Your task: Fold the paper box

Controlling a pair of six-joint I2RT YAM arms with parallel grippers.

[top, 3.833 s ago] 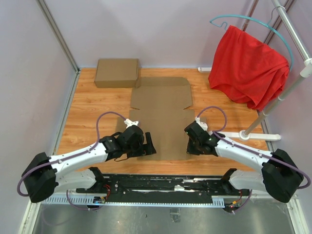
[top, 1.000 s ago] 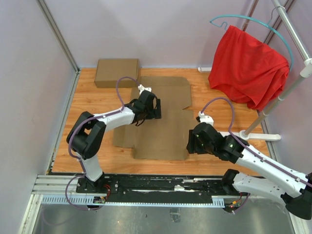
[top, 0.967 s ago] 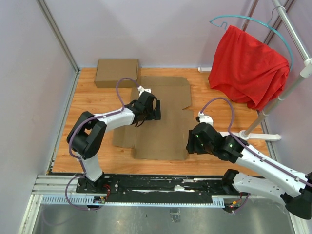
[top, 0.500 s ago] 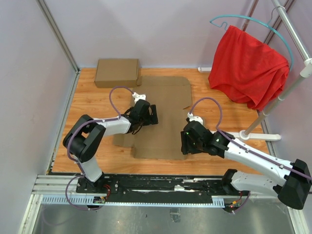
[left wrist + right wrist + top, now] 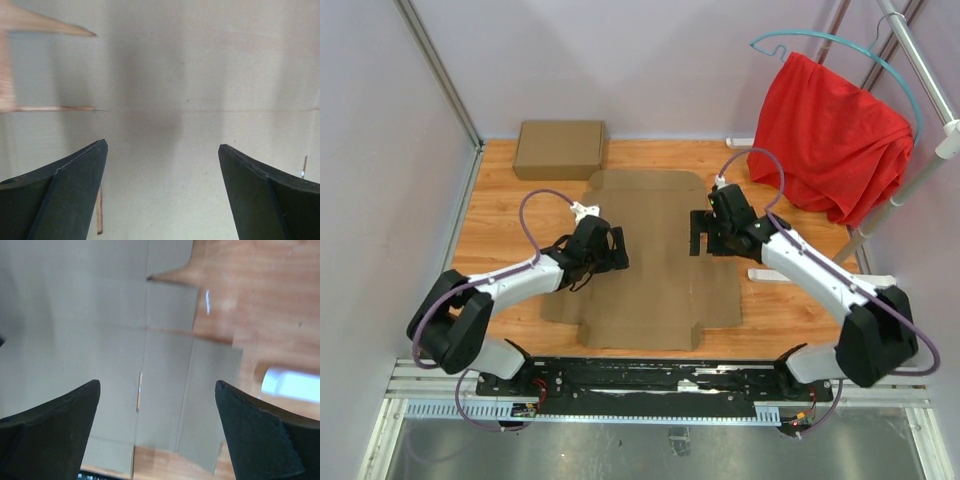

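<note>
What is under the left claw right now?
Only the paper box, flat, a crease running across it, below the open left claw. Anything beneath the cardboard is hidden.

**Top view:** Parts of the paper box (image 5: 655, 270) are covered by the left gripper (image 5: 616, 250) and the right gripper (image 5: 697, 233). Contact with the cardboard cannot be determined. The clothes rack (image 5: 920, 60) is cut off by the top and right edges.

**Left wrist view:** The paper box is cropped by the frame, so its outline is not seen.

**Right wrist view:** The picture is blurred. A white object (image 5: 290, 382) at the right edge is cut off and cannot be identified.
</note>
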